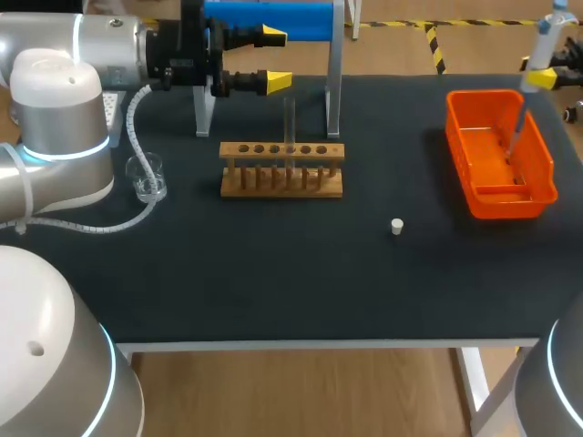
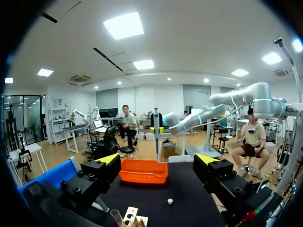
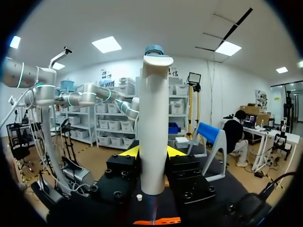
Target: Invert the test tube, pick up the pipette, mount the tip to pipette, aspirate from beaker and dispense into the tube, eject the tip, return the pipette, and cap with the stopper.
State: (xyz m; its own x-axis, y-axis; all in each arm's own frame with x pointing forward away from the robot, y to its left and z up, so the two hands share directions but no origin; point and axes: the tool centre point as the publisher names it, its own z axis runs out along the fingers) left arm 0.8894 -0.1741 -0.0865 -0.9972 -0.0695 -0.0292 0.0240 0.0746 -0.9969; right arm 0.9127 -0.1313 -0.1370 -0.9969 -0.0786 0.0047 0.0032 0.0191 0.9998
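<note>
A clear test tube (image 1: 290, 127) stands upright in the wooden rack (image 1: 282, 170) at mid table. My left gripper (image 1: 276, 58) hovers open behind the rack, in front of the blue pipette stand (image 1: 269, 22); in its wrist view the fingers (image 2: 109, 159) are wide apart with nothing between them. My right gripper (image 1: 545, 77) is shut on the white pipette (image 3: 154, 123) and holds it upright, its thin lower end (image 1: 515, 137) hanging over the orange bin (image 1: 499, 196). A small white stopper (image 1: 397, 226) lies on the mat. The glass beaker (image 1: 146, 177) sits at the left.
The stand's metal legs (image 1: 333, 91) rise just behind the rack. My left arm's cable (image 1: 137, 118) loops down near the beaker. The orange bin (image 2: 143, 171) and the stopper (image 2: 169, 201) lie ahead of the left gripper. Black mat covers the table to its front edge (image 1: 319, 344).
</note>
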